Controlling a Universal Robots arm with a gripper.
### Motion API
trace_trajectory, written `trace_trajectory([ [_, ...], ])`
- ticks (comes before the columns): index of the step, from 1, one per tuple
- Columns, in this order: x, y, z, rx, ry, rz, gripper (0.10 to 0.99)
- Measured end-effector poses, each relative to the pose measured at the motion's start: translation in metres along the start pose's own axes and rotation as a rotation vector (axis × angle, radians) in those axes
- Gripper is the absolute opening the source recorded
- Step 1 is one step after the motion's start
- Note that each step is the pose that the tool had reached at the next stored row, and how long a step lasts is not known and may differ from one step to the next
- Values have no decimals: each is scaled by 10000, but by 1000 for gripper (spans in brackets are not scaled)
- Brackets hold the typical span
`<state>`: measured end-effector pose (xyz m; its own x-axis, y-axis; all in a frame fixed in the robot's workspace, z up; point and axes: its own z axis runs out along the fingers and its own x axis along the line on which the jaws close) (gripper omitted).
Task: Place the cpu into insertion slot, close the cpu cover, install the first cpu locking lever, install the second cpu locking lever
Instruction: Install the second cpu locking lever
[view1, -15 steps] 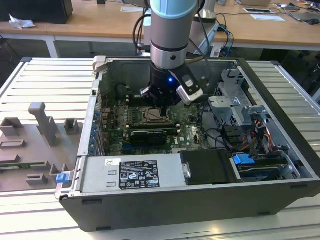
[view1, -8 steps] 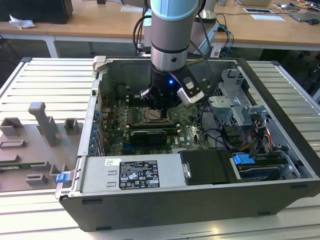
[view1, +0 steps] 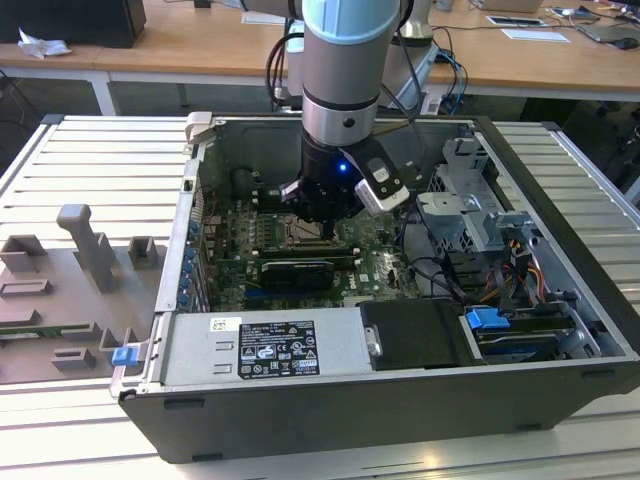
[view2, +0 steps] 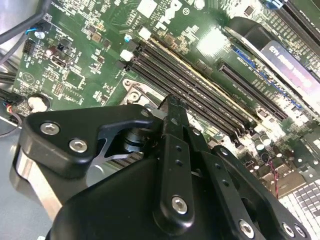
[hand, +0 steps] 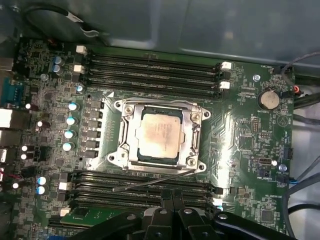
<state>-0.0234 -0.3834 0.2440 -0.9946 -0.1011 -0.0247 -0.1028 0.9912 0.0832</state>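
I saw one cpu (hand: 159, 137) under one closed cpu cover (hand: 159, 111); my gripper (hand: 172, 194) was pinched narrow, holding nothing.

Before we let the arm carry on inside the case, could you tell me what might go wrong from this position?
Two risks, as judgements:
1. The cpu cover lies down over the cpu, but a thin lever juts out along one edge, apparently unlatched; the cover could lift.
2. The claw hangs right beside the memory slots, so a slip could scrape them or the green board.

Exterior view overlooks case; wrist views, seemingly close, share motherboard (hand: 240, 150).
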Motion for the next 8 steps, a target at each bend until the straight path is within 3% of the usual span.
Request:
trace_trajectory([
  [1,1,0,0,-12,43,4,106],
  [6,26,-6,9,-27,45,5,106],
  [8,58,-3,9,-99,38,7,106],
])
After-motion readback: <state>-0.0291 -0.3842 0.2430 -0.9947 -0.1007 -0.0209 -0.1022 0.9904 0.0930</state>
